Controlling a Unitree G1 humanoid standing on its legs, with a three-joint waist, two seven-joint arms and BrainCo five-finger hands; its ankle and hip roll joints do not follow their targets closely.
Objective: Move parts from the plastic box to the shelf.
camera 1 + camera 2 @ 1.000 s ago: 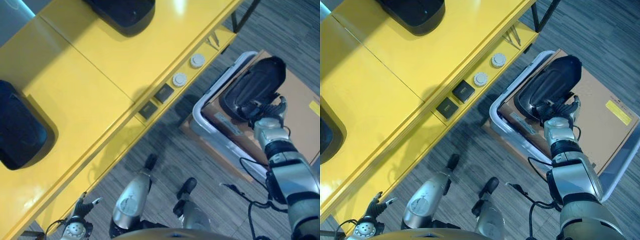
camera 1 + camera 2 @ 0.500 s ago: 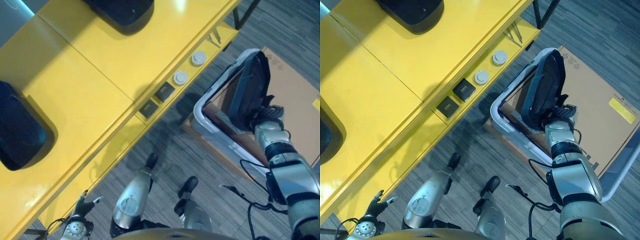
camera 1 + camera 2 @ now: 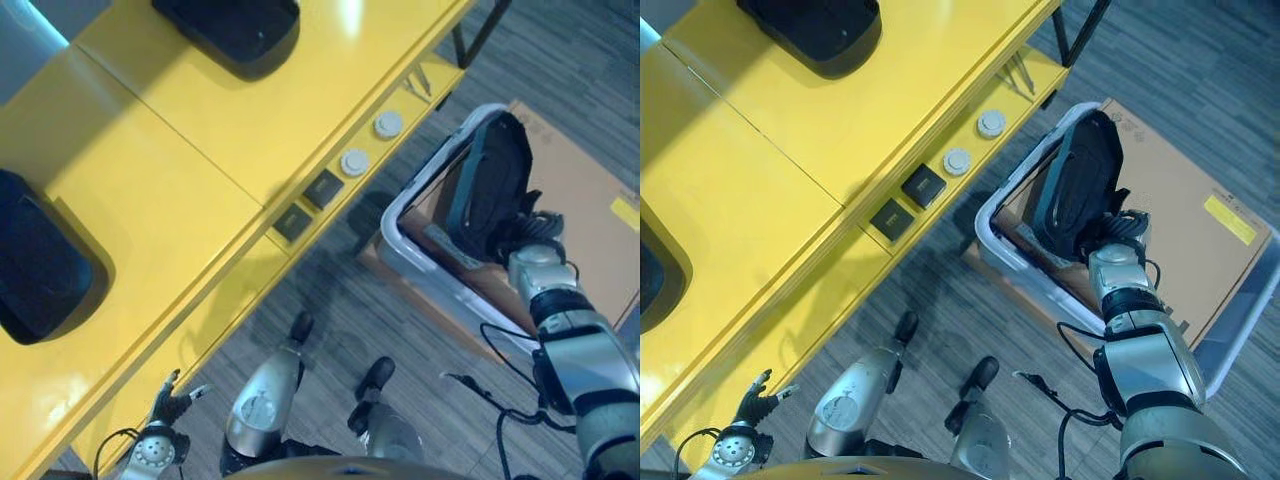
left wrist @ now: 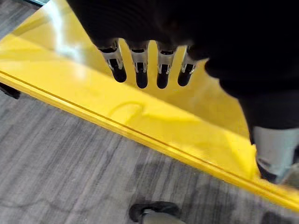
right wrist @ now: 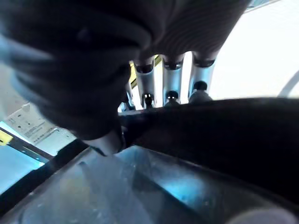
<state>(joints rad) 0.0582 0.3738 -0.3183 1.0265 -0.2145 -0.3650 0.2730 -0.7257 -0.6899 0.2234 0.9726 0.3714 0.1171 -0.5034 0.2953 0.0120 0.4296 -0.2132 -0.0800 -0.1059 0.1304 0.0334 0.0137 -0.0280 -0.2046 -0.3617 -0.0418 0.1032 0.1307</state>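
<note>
While the right hand (image 3: 1118,262) pinches the black part (image 3: 1075,190) upright over the plastic box (image 3: 1012,262), the yellow shelf (image 3: 790,140) lies leftward; the left hand (image 4: 149,70) hangs spread, idle.

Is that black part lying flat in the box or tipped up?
Tipped up: the black part stands on edge in the box, with the right hand gripping its lower edge.

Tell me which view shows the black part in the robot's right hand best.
The right eye view: the whole black part shows, tilted up on edge over the plastic box, held by the right robot hand. The left eye view shows much the same. The right wrist view shows its dark edge and glossy face under the fingers.
</note>
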